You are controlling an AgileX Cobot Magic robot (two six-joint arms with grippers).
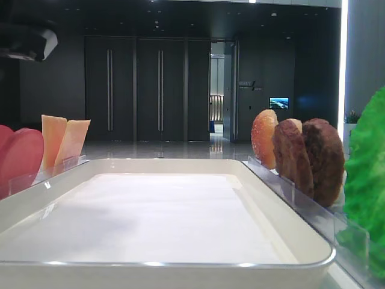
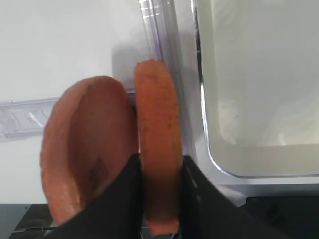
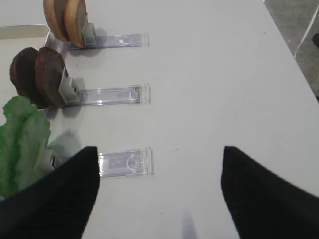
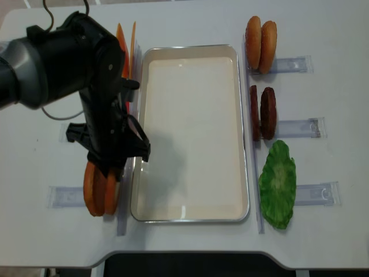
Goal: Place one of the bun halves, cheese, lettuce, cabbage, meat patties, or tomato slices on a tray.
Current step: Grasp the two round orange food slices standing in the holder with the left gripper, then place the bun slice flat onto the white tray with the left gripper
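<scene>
**Dark hall behind a white worktop**

The back wall (image 1: 138, 90) is dark, fitted with tall panelled doors bearing long vertical handles (image 1: 109, 90). An open doorway (image 1: 218, 90) leads into a brighter corridor. A small lit screen (image 1: 278, 103) glows on the wall to the right. The glossy floor (image 1: 162, 147) mirrors the light. A bright vertical strip (image 1: 344, 60) runs down the right edge. The white table (image 4: 323, 231) is matte.
</scene>
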